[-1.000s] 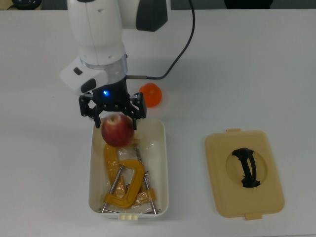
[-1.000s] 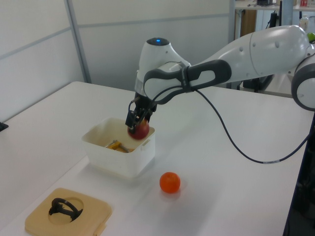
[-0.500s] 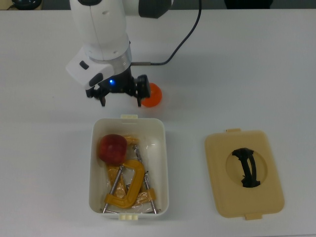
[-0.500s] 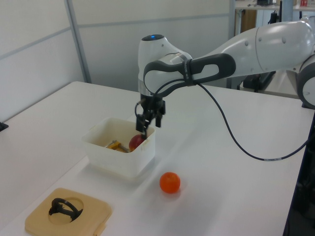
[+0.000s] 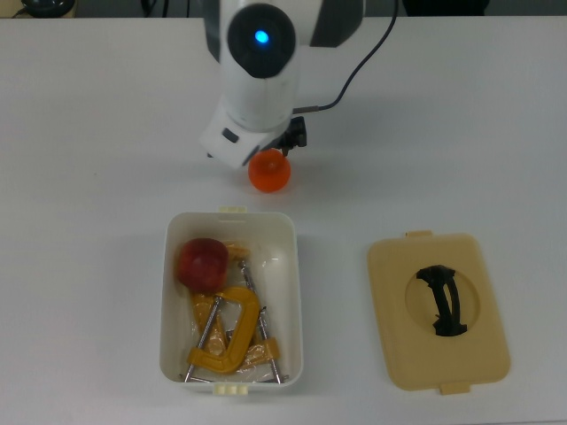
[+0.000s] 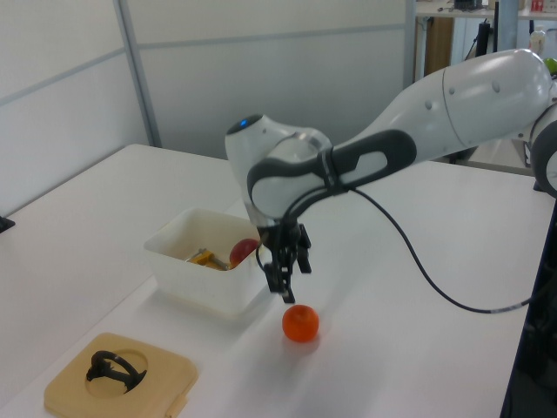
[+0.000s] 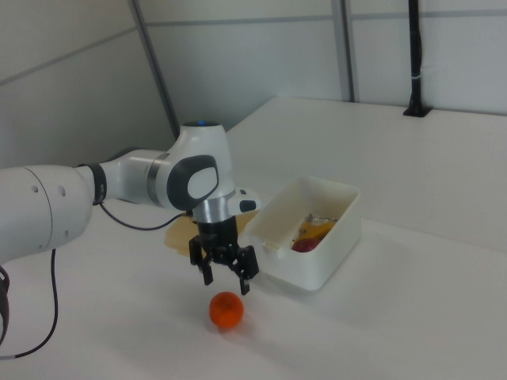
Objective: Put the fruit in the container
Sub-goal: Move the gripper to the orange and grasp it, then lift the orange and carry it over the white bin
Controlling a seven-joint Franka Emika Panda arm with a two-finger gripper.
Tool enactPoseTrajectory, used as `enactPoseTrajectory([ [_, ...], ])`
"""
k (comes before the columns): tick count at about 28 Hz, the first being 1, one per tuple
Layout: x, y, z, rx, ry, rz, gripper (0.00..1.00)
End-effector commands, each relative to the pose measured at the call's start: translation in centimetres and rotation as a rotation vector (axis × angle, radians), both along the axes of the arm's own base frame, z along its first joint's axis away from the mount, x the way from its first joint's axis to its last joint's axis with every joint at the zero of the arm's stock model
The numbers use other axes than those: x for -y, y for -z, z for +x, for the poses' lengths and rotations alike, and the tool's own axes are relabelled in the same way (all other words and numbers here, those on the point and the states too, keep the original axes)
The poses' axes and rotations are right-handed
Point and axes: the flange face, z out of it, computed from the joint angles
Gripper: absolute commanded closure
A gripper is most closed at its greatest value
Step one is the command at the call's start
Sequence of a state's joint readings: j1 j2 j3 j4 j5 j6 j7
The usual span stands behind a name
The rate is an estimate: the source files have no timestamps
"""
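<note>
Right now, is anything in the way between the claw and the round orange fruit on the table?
Nothing visible is. The open claw hangs just above the smooth bright orange fruit, with only air between them. The white plastic tub, holding the dark red apple and yellow metal clamps, sits off to one side.

The arm [image 6: 452,104] is built of smooth, rounded, glossy white shells broken by dark grey joint bands, with a small blue light [image 5: 261,38] glowing on its wrist cap, a thin black cable [image 6: 418,270] looping off it, and a black two-finger gripper [image 7: 225,273] with angular links.
</note>
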State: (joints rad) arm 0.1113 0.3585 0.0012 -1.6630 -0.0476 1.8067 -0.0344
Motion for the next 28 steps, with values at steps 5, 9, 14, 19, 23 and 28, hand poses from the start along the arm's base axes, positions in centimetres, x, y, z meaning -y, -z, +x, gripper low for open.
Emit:
enactPoseTrajectory([
  [5,-1.6,3.7,-0.8,-0.065,-0.052,-0.076,0.00],
  [9,-2.4,5.1,-0.8,-0.076,-0.077,-0.100,0.00],
  [14,-2.6,6.1,-0.8,-0.086,-0.088,-0.112,0.00],
  [19,-3.1,6.0,-0.7,-0.082,-0.112,-0.123,0.59],
  [23,-3.2,5.5,-0.5,-0.072,-0.115,-0.119,0.96],
  [28,-3.2,3.6,0.0,-0.043,-0.112,-0.108,1.00],
])
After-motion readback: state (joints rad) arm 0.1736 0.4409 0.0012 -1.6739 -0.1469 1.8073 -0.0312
